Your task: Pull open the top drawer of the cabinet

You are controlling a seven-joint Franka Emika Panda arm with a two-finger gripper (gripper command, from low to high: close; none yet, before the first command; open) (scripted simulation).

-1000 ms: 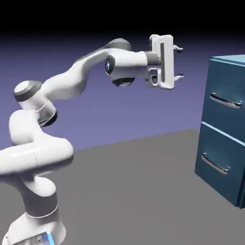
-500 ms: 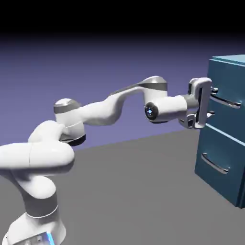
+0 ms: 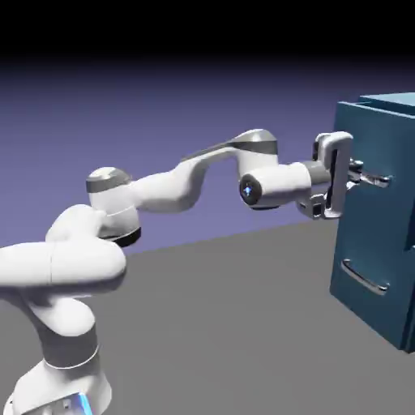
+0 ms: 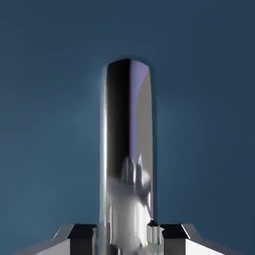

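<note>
Grey tbl (image 3: 219, 324), blue-violet bkgd (image 3: 178, 105)

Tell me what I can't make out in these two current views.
- Top drawer's inside: exterior view, hidden behind its front.
- Cabinet's far side: exterior view, cut off by the right edge.
- Upper handle's lower end: hand view, cut off by the bottom edge.
</note>
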